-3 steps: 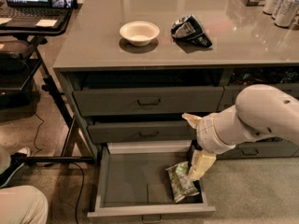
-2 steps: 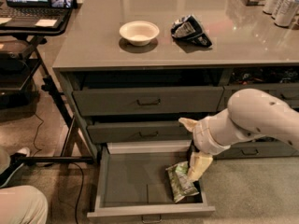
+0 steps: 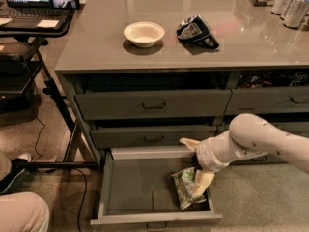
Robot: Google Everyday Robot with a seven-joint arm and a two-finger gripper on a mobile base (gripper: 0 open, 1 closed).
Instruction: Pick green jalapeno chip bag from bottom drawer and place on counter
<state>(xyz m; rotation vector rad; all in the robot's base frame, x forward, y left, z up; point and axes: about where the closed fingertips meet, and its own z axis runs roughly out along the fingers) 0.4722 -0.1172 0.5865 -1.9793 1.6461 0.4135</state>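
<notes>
Reaching into the open drawer (image 3: pixel 139 190) at lower centre, gripper (image 3: pixel 203 181) meets chip bag (image 3: pixel 183 191) for pickup; whether it grips, cannot tell.

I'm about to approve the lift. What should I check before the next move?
1. The bottom drawer pulled open: ok.
2. The green jalapeno chip bag lying on its floor, right side: ok.
3. The end effector down at the bag's right edge: ok.
4. Firm hold on the bag: cannot tell.
5. Bare counter left of the bowl for placing: ok.
</notes>
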